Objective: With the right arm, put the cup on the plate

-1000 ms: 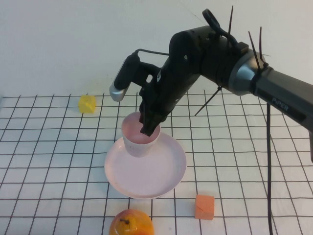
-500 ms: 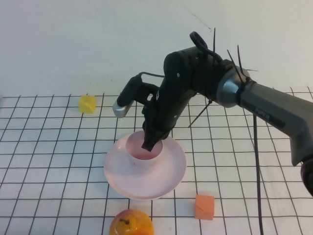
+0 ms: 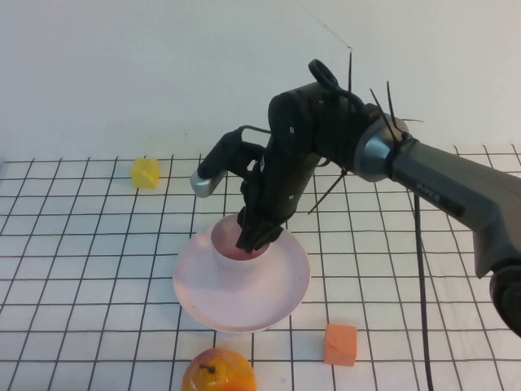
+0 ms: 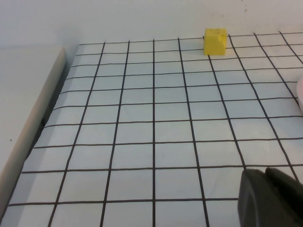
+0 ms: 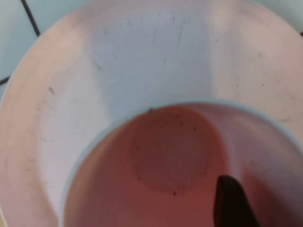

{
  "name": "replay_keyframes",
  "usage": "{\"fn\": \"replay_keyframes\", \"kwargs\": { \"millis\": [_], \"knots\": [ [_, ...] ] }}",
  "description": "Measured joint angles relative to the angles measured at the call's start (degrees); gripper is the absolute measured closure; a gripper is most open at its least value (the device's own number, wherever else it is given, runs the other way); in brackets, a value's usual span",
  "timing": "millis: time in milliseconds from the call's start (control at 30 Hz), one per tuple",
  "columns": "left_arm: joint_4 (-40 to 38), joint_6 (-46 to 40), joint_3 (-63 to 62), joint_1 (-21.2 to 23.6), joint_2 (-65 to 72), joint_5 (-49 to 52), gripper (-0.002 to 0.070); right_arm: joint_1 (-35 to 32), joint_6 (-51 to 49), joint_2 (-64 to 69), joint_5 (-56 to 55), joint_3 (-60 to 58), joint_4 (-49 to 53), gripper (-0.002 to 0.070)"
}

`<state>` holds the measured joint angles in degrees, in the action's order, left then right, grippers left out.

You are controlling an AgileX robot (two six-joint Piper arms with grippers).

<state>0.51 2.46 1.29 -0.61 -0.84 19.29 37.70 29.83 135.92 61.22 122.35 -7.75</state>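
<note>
The pale pink cup [image 3: 229, 258] stands upright in the middle of the round pink-white plate [image 3: 278, 298]. My right gripper [image 3: 251, 236] reaches down from the right arm [image 3: 326, 138] onto the cup's far rim and is opening on it. One finger sits inside the cup. The right wrist view looks down into the cup's pinker inside [image 5: 165, 156], with the black fingertip [image 5: 229, 203] against the wall and the plate [image 5: 142, 61] around it. My left gripper [image 4: 265, 176] is shut and empty, low over the gridded mat, out of the high view.
A yellow cube [image 3: 146, 173] lies at the back left and also shows in the left wrist view [image 4: 215, 41]. An orange cube [image 3: 340, 344] and an orange fruit [image 3: 218, 371] lie in front of the plate. A raised white ledge [image 4: 28, 118] borders the mat.
My right gripper has come down with the cup, from above the plate's far edge into the plate's middle. In the last half second it moved a little.
</note>
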Motion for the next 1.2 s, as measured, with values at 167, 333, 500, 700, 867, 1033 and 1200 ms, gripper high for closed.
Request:
{"fn": "replay_keyframes", "kwargs": {
  "millis": [167, 333, 500, 700, 867, 1033, 1200],
  "knots": [
    [0.0, 0.0, 0.0, 0.0, 0.0, 0.0, 0.0678, 0.0, -1.5, 0.2, 3.6, 5.4, 0.8, 0.0301],
    [0.0, 0.0, 0.0, 0.0, 0.0, 0.0, 0.0678, 0.0, -2.1, 0.2, 8.2, 12.0, 0.9, 0.0279],
    [0.0, 0.0, 0.0, 0.0, 0.0, 0.0, 0.0678, 0.0, -4.8, -0.5, 9.6, 17.1, 0.9, 0.0291],
    [0.0, 0.0, 0.0, 0.0, 0.0, 0.0, 0.0678, -0.1, -7.7, -6.2, 10.4, 17.6, 1.5, 0.0385],
    [0.0, 0.0, 0.0, 0.0, 0.0, 0.0, 0.0678, -0.1, -8.2, -14.4, 10.5, 17.8, 2.1, 0.0503],
    [0.0, 0.0, 0.0, 0.0, 0.0, 0.0, 0.0678, -0.1, -8.5, -21.9, 10.5, 18.1, 2.3, 0.065],
    [0.0, 0.0, 0.0, 0.0, 0.0, 0.0, 0.0678, -0.1, -9.0, -28.7, 10.5, 18.2, -1.4, 0.0675]
  ]
}}
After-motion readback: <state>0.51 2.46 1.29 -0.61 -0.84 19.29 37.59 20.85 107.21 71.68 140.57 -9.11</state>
